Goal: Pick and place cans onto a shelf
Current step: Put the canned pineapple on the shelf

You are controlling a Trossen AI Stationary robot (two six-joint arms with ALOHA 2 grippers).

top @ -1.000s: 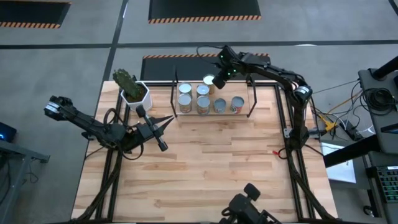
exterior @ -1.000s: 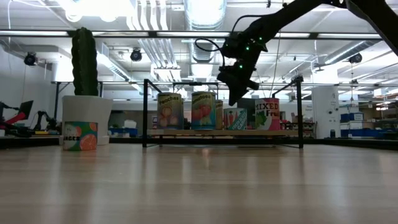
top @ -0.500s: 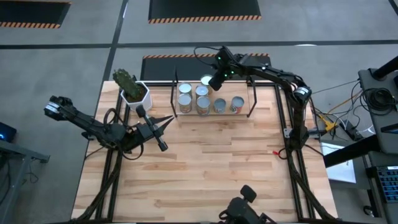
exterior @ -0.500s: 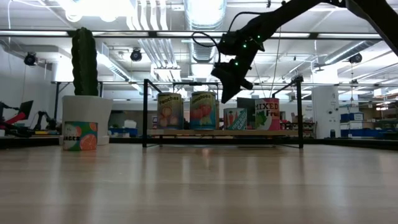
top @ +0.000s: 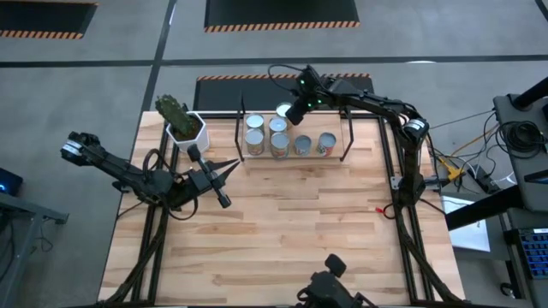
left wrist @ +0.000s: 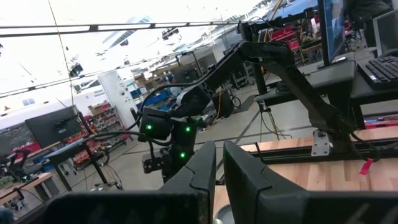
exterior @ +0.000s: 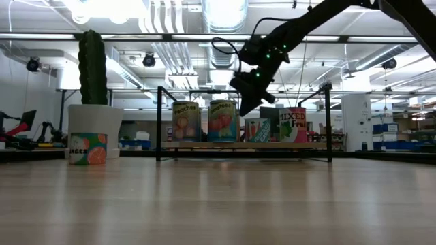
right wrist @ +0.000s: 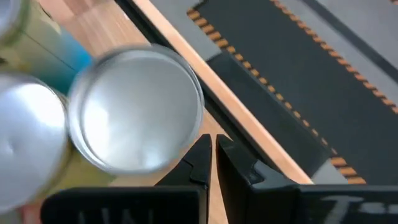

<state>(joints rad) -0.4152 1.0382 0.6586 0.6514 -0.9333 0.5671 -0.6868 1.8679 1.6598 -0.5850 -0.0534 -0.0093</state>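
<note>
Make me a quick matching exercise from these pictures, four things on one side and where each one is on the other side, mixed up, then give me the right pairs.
Things
1. right gripper
2. left gripper
3. cactus pot
4. orange-labelled can

Places
A. on the table beside the pot, off the shelf
B. above the back row of cans on the shelf
C. at the table's far left corner
D. high over the table, in front of the shelf's left end

Pairs: 1-B, 2-D, 3-C, 4-A
</note>
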